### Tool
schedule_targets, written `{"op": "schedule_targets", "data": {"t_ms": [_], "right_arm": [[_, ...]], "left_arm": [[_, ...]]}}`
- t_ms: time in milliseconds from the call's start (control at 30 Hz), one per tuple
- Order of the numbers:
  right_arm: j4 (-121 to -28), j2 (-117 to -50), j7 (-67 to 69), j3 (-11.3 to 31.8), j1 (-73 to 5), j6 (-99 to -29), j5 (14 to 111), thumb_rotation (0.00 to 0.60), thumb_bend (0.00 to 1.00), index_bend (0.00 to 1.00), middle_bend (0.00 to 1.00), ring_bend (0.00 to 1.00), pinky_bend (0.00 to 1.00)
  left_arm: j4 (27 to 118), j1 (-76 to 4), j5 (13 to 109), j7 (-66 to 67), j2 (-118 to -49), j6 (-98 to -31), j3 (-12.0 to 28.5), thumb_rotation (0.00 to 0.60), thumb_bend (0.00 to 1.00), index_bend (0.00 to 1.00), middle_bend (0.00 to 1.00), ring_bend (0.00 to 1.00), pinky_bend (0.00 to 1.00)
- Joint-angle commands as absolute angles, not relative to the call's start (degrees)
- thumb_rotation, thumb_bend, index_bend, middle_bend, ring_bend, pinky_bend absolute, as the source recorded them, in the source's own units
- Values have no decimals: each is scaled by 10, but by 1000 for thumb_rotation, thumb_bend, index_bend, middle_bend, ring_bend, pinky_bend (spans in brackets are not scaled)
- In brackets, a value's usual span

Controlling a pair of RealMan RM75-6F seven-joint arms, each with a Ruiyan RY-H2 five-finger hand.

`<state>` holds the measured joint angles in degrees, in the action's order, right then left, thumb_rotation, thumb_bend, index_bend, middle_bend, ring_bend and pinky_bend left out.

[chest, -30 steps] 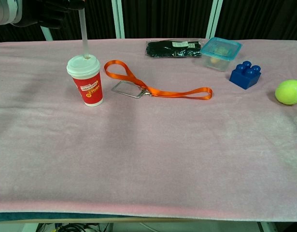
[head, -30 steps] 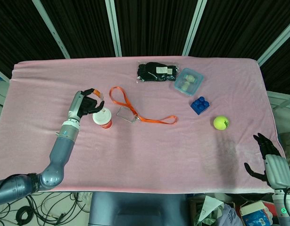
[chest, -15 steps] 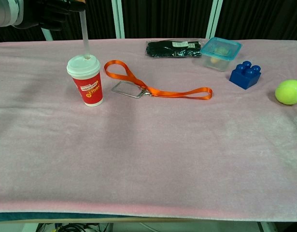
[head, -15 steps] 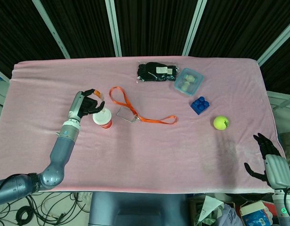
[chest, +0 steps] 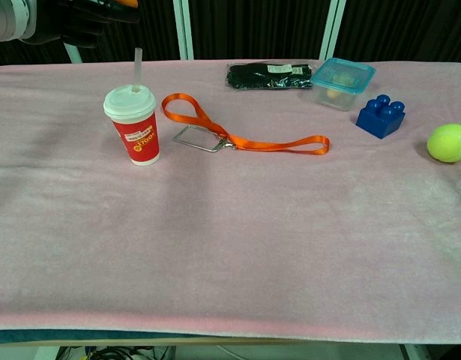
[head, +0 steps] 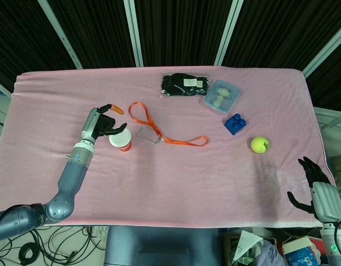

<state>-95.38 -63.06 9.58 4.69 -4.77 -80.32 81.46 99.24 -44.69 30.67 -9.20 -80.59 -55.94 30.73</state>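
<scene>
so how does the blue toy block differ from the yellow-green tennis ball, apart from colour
The blue toy block is boxy with studs on top, while the yellow-green tennis ball is round and fuzzy. The block sits farther back, close to the clear lidded container; the ball lies nearer the table's right edge. Both rest on the pink cloth, untouched by either hand.

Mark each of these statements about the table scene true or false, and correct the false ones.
1. A straw stands in the lid of the red cup. True.
2. The left robot hand grips the straw. False: its fingers are apart above the straw, clear of it.
3. The tennis ball lies inside the clear container. False: it lies alone on the pink cloth.
4. The orange lanyard lies beside the cup. True.
5. The right robot hand holds the blue block. False: it is at the table's edge, holding nothing.
</scene>
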Motion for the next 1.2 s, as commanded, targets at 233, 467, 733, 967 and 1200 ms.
{"op": "schedule_targets", "data": {"t_ms": [233,467,733,967,1200], "right_arm": [[-953,-630,95,47,-48,-802,814,600,250,0,0,0,143],[-952,-630,91,46,-48,-803,816,600,250,0,0,0,143],[-949,-634,71,45,-48,-809,821,600,249,0,0,0,143],[-945,-640,54,45,-46,-820,827,600,249,0,0,0,143],[-942,-643,47,45,-44,-828,832,600,249,0,0,0,143]], "left_arm": [[1013,-434,330,-96,-791,-570,305,600,246,456,988,975,999],[1047,-377,535,35,-728,-664,184,600,171,276,350,332,424],[1077,-270,680,206,-649,-800,39,600,61,0,0,0,16],[1060,-170,752,182,-633,-899,-22,600,41,0,0,0,1],[964,-108,812,130,-668,-959,-41,600,41,0,0,0,0]]}}
